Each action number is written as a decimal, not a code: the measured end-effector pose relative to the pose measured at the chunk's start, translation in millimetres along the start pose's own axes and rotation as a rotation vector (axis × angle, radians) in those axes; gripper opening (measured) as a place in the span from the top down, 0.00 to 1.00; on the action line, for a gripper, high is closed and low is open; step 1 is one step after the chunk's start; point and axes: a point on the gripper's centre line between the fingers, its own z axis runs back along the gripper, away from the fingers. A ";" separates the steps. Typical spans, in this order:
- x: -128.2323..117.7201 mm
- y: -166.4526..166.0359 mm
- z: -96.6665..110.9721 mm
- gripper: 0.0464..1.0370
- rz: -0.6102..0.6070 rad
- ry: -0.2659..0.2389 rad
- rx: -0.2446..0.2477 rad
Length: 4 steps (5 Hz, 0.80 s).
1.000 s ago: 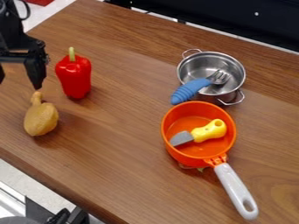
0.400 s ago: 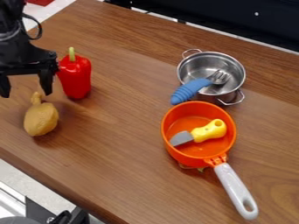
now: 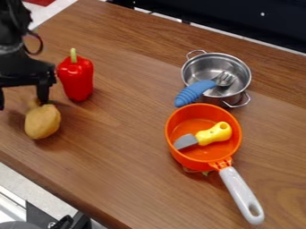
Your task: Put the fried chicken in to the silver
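At the left side of the camera view, the end effector point(image 3: 21, 99) hung low over the counter point(image 3: 119, 147), its two fingers spread wide and nothing clamped between them. The fried chicken point(image 3: 42, 121) lay directly on the wood, its fat end toward the near edge and its narrow end reaching in between the fingers. That placing made sense for a grasp: the slim part would likely be easier to pinch than the broad, rounded one. One fingertip was right by it, though whether they touched I could not tell.

The red pepper point(image 3: 76, 80) stood upright just beside, stem up, so the arm probably needed care not to knock it when closing or lifting.

The silver pot point(image 3: 199, 74), presumably the "silver" meant, sat well apart across the counter, open side up and ready to receive. A fork with a blue handle point(image 3: 195, 93) leaned in it, tines inside and handle out over the rim, seemingly propped there by its length; it took up some of the opening, so the chicken might have come to rest against it. Close by was an orange pan point(image 3: 194, 127) holding a yellow-handled knife point(image 3: 214, 134). The task looked to be at its start, with gripping the next step.
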 end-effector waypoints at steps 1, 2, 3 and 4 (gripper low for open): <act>1.9 1.5 -2.7 0.04 0.036 0.020 0.016; 1.7 4.7 -4.9 0.09 0.067 0.019 0.000; 1.2 3.6 -7.2 0.36 0.083 0.033 -0.016; 0.7 9.2 -9.1 0.64 0.134 0.078 -0.025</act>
